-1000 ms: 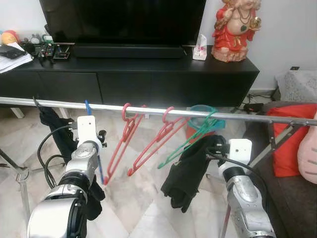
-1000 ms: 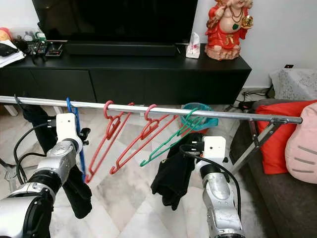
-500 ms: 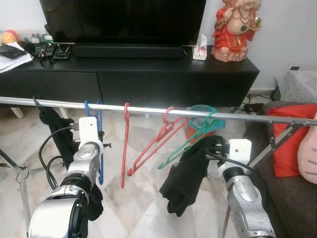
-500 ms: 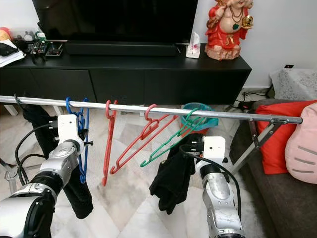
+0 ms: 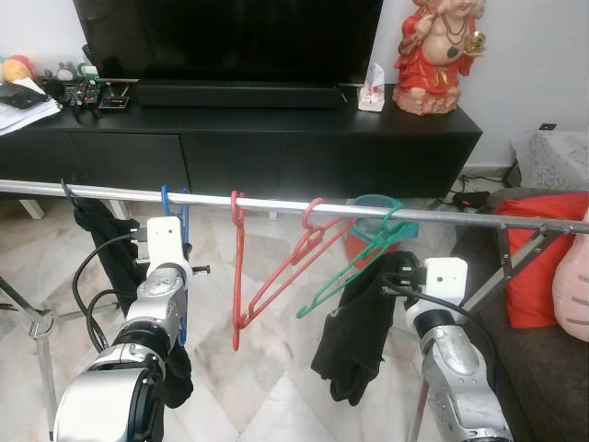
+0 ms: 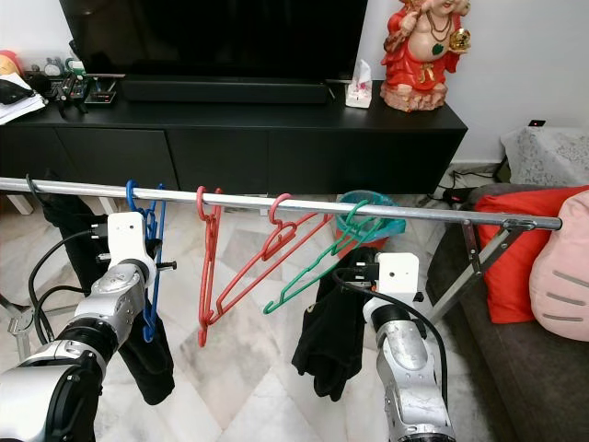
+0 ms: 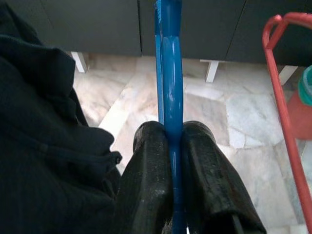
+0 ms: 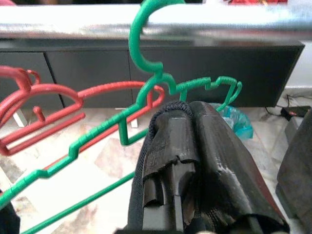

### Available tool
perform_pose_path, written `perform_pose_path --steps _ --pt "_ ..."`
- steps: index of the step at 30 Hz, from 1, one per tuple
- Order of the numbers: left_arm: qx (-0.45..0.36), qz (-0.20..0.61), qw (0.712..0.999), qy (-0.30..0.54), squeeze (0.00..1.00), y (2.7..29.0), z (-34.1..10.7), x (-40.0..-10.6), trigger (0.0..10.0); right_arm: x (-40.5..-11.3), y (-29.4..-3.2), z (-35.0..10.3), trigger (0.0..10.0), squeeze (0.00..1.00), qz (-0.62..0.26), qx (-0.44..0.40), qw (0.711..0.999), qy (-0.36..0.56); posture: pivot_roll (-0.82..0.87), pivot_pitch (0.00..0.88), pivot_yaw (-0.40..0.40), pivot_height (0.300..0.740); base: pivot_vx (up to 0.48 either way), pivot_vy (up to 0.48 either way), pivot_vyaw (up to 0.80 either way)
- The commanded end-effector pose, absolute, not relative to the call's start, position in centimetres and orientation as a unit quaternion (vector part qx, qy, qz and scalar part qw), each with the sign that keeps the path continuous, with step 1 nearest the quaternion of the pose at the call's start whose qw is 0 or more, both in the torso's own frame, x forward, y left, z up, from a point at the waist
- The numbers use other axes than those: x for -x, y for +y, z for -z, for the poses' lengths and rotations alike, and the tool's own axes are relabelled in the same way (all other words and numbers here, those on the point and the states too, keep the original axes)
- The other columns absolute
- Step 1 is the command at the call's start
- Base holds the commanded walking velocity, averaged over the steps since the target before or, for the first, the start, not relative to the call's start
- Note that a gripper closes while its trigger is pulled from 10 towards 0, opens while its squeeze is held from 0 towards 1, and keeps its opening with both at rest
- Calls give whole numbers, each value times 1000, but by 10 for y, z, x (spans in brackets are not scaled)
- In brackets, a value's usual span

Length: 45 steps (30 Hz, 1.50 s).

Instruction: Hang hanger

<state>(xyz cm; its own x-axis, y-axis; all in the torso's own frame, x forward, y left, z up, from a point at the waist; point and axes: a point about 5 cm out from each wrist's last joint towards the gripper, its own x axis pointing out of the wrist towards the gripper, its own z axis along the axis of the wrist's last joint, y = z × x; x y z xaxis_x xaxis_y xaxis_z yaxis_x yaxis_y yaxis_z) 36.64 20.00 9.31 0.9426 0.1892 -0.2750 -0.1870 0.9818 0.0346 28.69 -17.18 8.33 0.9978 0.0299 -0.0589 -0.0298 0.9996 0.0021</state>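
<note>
- A second ago the blue hanger (image 5: 180, 267) hung slanted below the rail (image 5: 276, 203), with its hook barely showing; now it hangs upright, hook over the rail beside the black garment (image 5: 101, 239) at the rail's left end.
- The left gripper (image 7: 170, 146) is pinched tight on the blue hanger's lower stem, its two fingers pressed against the plastic from either side.
- The nearer red hanger (image 5: 236, 267) has swung from a slant to hanging almost straight down, close to the blue one. The second red hanger (image 5: 290, 267) and the green hanger (image 5: 354, 267) hang tilted further along.
- My reading: the hook is seated, so what remains is to let go and draw the arm back without tugging the hanger off.
- The right gripper (image 8: 195, 161) has its fingers closed on a dark cloth (image 5: 354, 331) that droops below the green hanger; this cloth has shifted slightly since a second ago.
- The rail runs across the room on a folding metal stand over a pale marbled floor (image 5: 276, 368).
- Behind it stands a long black counter (image 5: 276, 138) carrying a television (image 5: 230, 37), a red and gold statue (image 5: 433, 55) and small clutter at the left end.
- A sofa with a red cushion (image 5: 543, 258) sits at the right.
</note>
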Motion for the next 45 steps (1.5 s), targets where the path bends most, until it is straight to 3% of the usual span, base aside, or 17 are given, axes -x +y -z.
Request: perform_pose_path --steps 1,3,4,5,16,28,45 --pt "-24 -92 989 117 0 198 -100 -369 0 -292 -174 -96 10000 0 -14 2 1000 3 -87 0 -63 740 0 0 0" --pt "-51 -75 992 82 0 195 -108 -370 0 -292 -175 -95 10000 0 -12 2 1000 4 -86 0 -59 740 0 0 0" --pt "-63 -64 994 59 0 193 -112 -369 6510 -291 -175 -94 10000 0 -10 4 1000 6 -88 0 -56 740 0 0 0" --pt "-68 -54 995 44 0 191 -113 -368 10000 -291 -176 -92 10000 0 -9 4 1000 7 -88 0 -56 740 0 0 0" --pt "-100 -21 994 -35 0 187 -106 -319 10000 -282 -178 -82 10000 0 4 -2 1000 18 -57 0 -29 740 0 0 0" --pt "-98 -41 993 53 0 200 -52 -262 10000 -271 -185 -57 10000 0 37 -2 998 58 -52 0 -8 740 0 0 0" --pt "-78 -53 994 56 0 196 -50 -261 10000 -262 -193 -39 10000 0 69 -12 994 80 -62 0 -9 740 0 0 0"
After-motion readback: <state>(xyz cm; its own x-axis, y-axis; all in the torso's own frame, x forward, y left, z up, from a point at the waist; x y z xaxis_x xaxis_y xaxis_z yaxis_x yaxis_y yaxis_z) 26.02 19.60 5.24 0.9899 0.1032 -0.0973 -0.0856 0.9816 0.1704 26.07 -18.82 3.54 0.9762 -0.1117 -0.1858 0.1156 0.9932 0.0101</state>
